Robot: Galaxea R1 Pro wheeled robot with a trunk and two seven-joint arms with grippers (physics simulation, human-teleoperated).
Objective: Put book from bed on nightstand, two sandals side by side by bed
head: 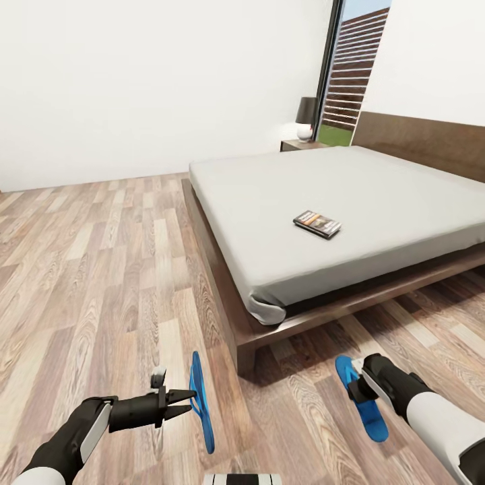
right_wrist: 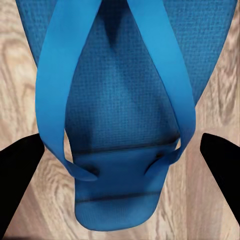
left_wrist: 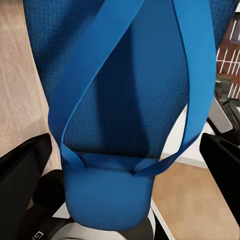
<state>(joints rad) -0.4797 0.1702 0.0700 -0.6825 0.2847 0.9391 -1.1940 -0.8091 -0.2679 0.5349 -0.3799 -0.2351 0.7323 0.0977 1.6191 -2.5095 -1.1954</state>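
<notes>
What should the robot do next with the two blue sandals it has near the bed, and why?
Probably lower the left gripper and turn its sandal flat: it stands on edge off the floor, while the right sandal, at the right gripper, lies lower, near the floor by the bed's corner. The sandals are far apart, so bring them side by side. The book can wait.

Both arms reach low; the left tool (head: 190, 399) grips a sandal (head: 201, 404), the right tool (head: 356, 384) another (head: 367, 411).
</notes>
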